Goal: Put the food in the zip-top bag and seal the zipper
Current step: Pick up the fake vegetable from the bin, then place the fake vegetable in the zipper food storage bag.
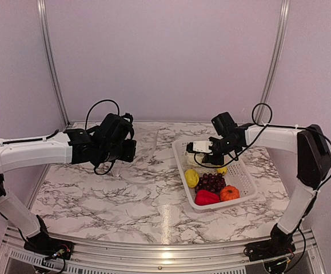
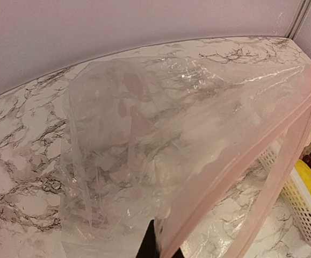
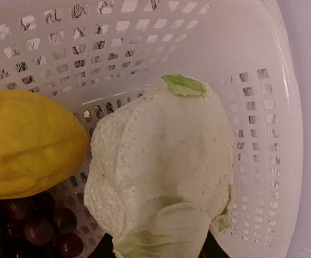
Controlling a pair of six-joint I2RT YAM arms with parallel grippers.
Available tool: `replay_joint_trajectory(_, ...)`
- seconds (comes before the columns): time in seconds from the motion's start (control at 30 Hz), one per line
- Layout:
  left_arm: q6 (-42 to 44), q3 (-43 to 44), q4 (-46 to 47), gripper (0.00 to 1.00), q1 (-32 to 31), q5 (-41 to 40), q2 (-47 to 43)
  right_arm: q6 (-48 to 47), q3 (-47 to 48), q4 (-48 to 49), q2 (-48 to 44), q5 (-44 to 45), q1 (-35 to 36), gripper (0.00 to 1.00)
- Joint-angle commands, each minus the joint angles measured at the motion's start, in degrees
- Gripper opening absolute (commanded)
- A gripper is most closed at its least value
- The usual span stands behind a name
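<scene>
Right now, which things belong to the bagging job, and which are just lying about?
Job: zip-top bag, cabbage, grapes, large yellow piece, small yellow piece, red pepper, orange fruit.
Lying about: white basket, marble table.

Top view: soft, even overhead light, lavender cast, sharp throughout. Pale glare streak on worktop [image 1: 165, 220] at front centre; shadows faint. Left wrist view: zip-top bag [image 2: 144, 134] glints along wrinkles; pink zipper [image 2: 273, 129] blurred near lens. Right wrist view: cabbage [image 3: 166, 161] bright, slightly soft; basket [image 3: 262, 107] wall washed out.
</scene>
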Motion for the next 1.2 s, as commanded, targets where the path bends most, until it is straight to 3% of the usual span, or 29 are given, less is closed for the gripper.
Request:
replay_joint_trajectory(0.0, -2.30, -1.58, 4.06, 0.00, 0.73, -0.07, -0.53, 5.29, 4.98, -6.51, -6.42, -4.71, -1.56, 0.19)
replay_joint_trajectory(0.17, -4.91, -2.54, 8.79, 0.00, 0.81, -1.17, 0.56, 11.10, 9.84, -13.15, -12.03, -12.82, -1.82, 0.17)
replay_joint_trajectory(0.3, -6.55, -3.43, 12.73, 0.00, 0.77, -3.05, 1.54, 18.74, 16.22, -16.32, -12.56, -25.53, -1.78, 0.11)
replay_joint_trajectory(0.47, -8.48, -3.81, 16.71, 0.00, 0.81, -4.52, 2.54, 31.11, 20.90, -14.34, -8.87, -45.68, -1.77, 0.05)
replay_joint_trajectory(0.63, -10.47, -3.27, 20.82, 0.00, 0.83, -5.07, 3.63, 46.99, 21.27, -5.15, -4.60, -64.01, -1.71, 0.00)
replay_joint_trajectory(0.83, -12.10, -2.99, 24.26, 0.00, 0.83, -4.90, 4.18, 61.23, 17.80, 8.77, -3.53, -69.48, -0.47, 0.00)
replay_joint_trajectory(0.93, -12.13, -3.07, 26.05, 0.00, 0.79, -3.85, 4.44, 73.06, 14.74, 18.47, -3.18, -71.05, 0.58, 0.00)
replay_joint_trajectory(1.17, -11.57, -3.46, 28.76, 0.00, 0.79, -1.97, 5.29, 79.55, 14.40, 20.96, 0.36, -71.00, 2.80, 0.00)
